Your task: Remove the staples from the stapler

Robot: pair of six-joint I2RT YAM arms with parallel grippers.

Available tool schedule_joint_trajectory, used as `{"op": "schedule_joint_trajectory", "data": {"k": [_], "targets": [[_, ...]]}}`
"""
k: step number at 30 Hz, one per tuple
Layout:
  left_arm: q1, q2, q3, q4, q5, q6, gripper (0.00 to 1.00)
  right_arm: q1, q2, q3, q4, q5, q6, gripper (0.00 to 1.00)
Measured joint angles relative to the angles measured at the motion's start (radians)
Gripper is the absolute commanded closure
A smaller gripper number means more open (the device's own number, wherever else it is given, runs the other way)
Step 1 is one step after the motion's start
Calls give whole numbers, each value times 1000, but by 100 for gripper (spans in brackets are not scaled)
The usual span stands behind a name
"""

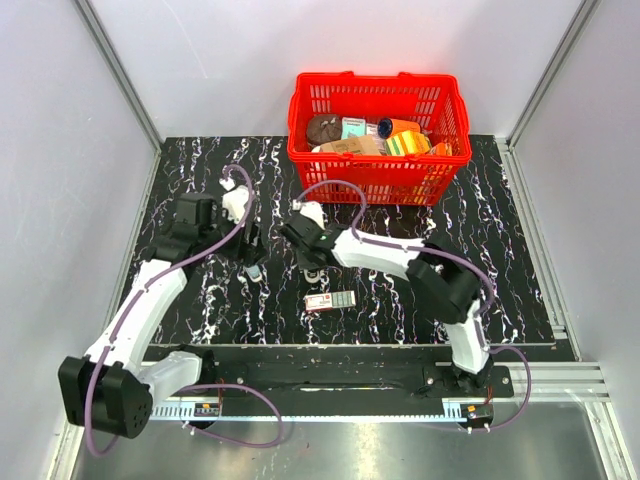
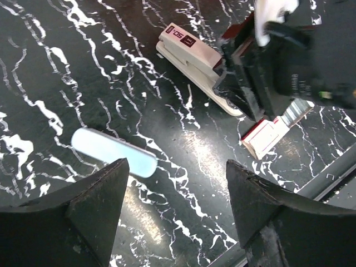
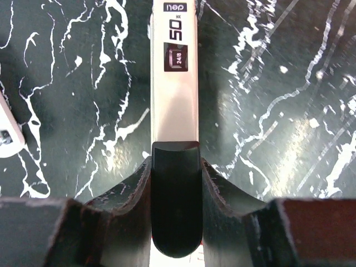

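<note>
Our left claw point(image 2: 177, 167) hangs over the black marbled table point(image 2: 61, 67) with its jaws spread wide and nothing between them. A small pale-blue bar with rounded ends lies flat on the table just ahead of this claw, off the tip of one finger point(image 2: 97, 206). One end of it reaches a little way into the gap, and we cannot tell whether finger and bar touch. Farther out from the left claw, toward its other finger's side, we see our right claw point(image 2: 247, 78) closed narrow on one end of the stapler, a white bar point(image 2: 192, 53) printed "50" and "24/6". In the right wrist view its two fingers press the bar's flanks, and the bar runs straight away from the claw along the table. Just beside the right claw lies a small red-and-white box point(image 2: 266, 136), with a silvery ribbed strip point(image 2: 295, 114) poking from its end. The stapler and the pale-blue bar lie apart. From above, a red basket point(image 1: 378, 178) stands well beyond both claws — filled with assorted goods.
</note>
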Motion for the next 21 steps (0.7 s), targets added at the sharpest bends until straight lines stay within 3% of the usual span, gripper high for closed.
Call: {"op": "schedule_joint_trajectory", "data": {"k": [4,10,21], "targets": [[-36,26,-19,36,42,-30,18,-5,-142,-164,103,6,50,100],[-134,27,-53,100,65,-43,5,-7,-231,-225,243,37,95,100],[-178,142,-100,202,175,-99,6,-10,-265,-273,407,75,184,100]]}}
